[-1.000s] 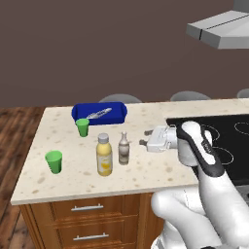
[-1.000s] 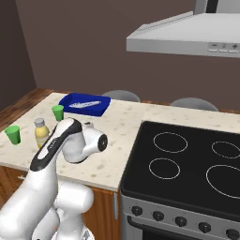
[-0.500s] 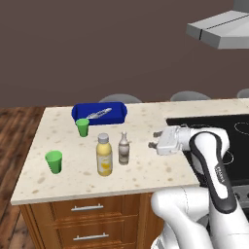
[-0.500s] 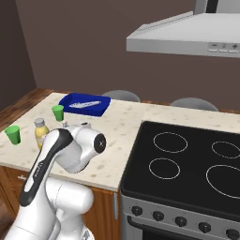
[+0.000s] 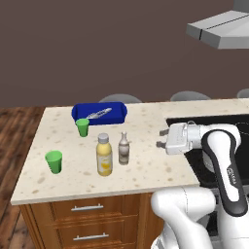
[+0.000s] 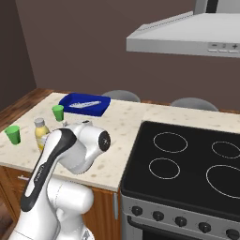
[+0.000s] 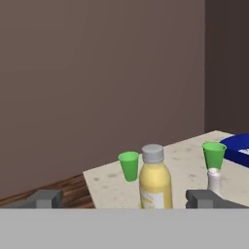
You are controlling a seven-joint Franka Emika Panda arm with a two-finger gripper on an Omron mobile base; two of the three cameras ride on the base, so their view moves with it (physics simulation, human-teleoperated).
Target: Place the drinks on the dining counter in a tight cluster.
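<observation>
Two bottles, the yellow juice bottle [image 5: 104, 154] and the slim brownish bottle [image 5: 124, 149], stand just beside each other on the dining counter [image 5: 146, 165]; a pair of tongs lies in the blue tray [image 5: 116, 114]. I see my gripper [image 5: 161, 138] spread wide and empty, well apart from them. Green cups [image 5: 54, 161] stand to the left of the pair.
</observation>
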